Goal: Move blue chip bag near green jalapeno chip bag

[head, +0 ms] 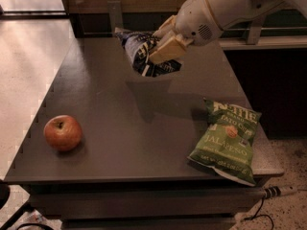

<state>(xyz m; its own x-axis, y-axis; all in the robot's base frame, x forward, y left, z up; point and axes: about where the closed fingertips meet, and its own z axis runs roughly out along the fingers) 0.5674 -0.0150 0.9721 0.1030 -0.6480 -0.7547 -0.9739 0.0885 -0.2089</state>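
The blue chip bag (139,50) is small, dark navy and wrinkled, with white lettering. It hangs in the air above the far middle of the table, held by my gripper (162,48), which is shut on it from the right. The white arm reaches in from the upper right. The green jalapeno chip bag (226,138) lies flat at the table's front right corner, its white bottom edge slightly over the table edge. The blue bag is well apart from it, up and to the left.
A red apple (63,132) sits near the front left of the dark grey table (115,123). A cable and plug (271,193) lie on the floor at the lower right. A dark railing and counter run behind the table.
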